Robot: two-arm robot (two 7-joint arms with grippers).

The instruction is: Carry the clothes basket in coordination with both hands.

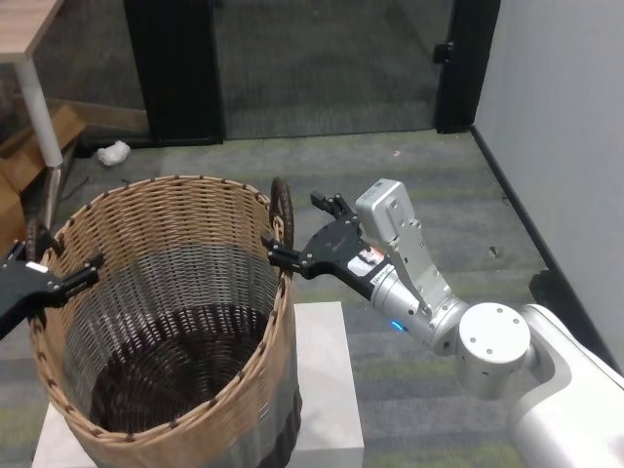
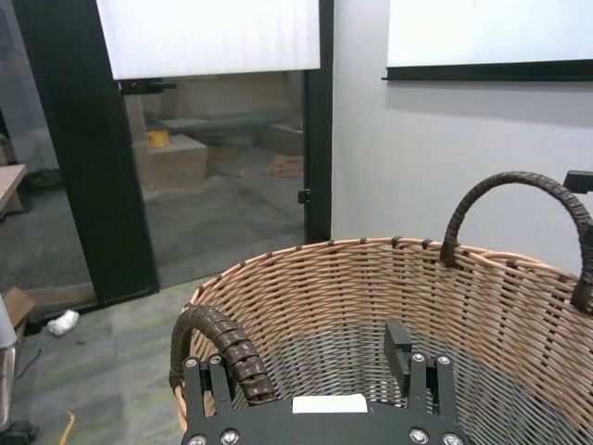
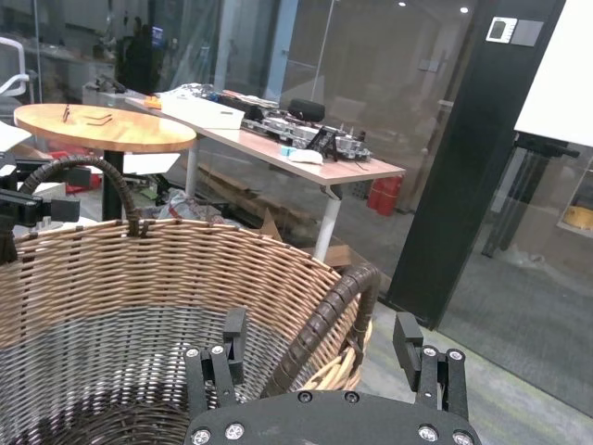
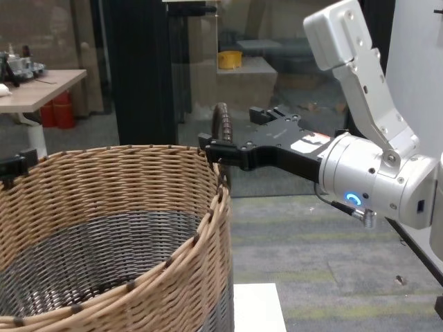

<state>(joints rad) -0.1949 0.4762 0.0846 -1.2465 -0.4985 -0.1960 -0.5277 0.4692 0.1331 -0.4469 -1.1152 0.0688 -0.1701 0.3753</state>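
The clothes basket [image 1: 166,292] is a large round wicker one, tan above and grey below, standing on a white block [image 1: 327,390]. My right gripper [image 1: 294,226] is open, its jaws on either side of the dark brown right handle [image 1: 282,203] without closing on it; the right wrist view shows the handle [image 3: 324,311] between the fingers [image 3: 229,345]. My left gripper [image 1: 54,261] is open at the basket's left rim; in the left wrist view the left handle [image 2: 227,350] sits between its fingers [image 2: 400,345]. The basket [image 4: 104,228] and the right gripper [image 4: 239,135] also show in the chest view.
A wooden table [image 1: 19,29] with a white leg stands at the far left, with cardboard [image 1: 15,185] under it. A black door frame [image 1: 171,68] and glass are behind the basket. A white wall [image 1: 556,117] runs along the right. A crumpled white scrap [image 1: 114,151] lies on the carpet.
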